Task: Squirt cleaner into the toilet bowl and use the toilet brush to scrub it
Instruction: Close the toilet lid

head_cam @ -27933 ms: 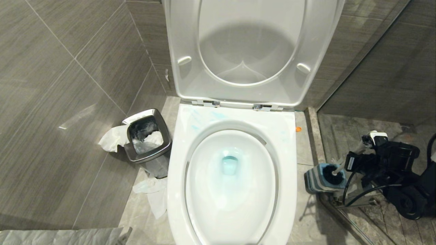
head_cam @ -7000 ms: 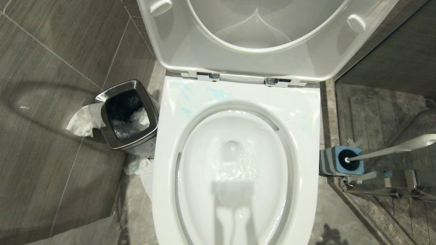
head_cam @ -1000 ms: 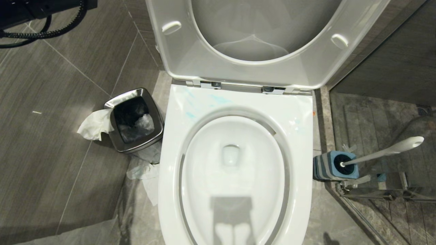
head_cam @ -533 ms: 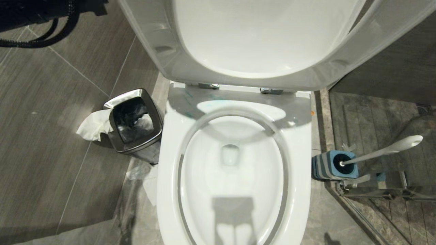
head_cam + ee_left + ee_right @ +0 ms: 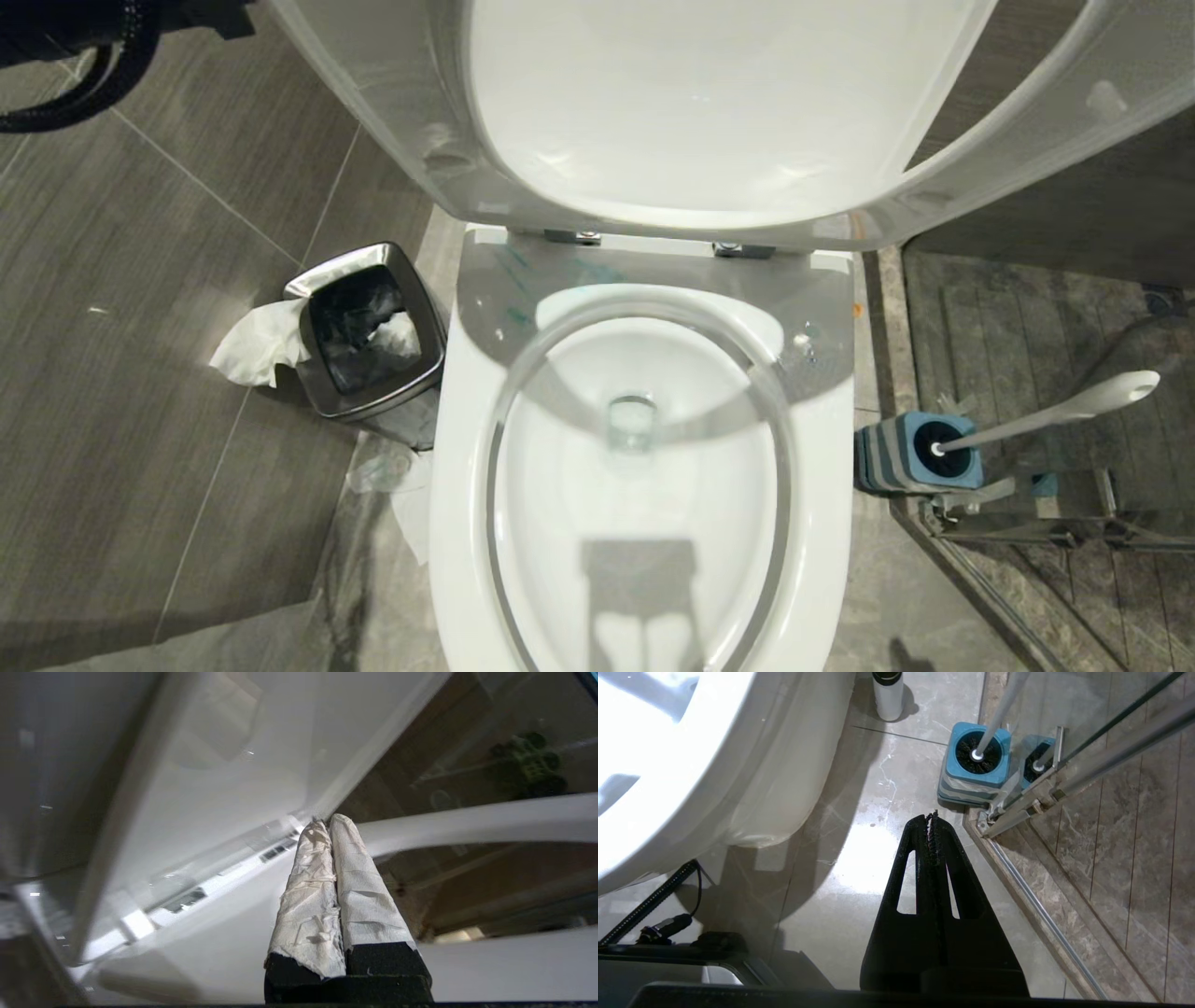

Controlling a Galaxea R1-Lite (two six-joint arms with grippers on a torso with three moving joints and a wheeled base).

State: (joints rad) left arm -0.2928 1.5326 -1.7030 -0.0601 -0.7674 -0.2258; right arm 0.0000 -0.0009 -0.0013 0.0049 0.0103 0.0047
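The toilet bowl (image 5: 644,523) is seen w/ lid up and seat tilted fwd over it. The left gripper (image 5: 331,820), fingers wrapped in white tissue and pressed together on nothing, is held at the seat's edge (contact possibly made, unclear). The toilet brush (image 5: 1046,415) is stood in its blue holder (image 5: 975,765), right of the bowl. The right gripper (image 5: 933,814) is closed, empty, hung above the floor near the holder.
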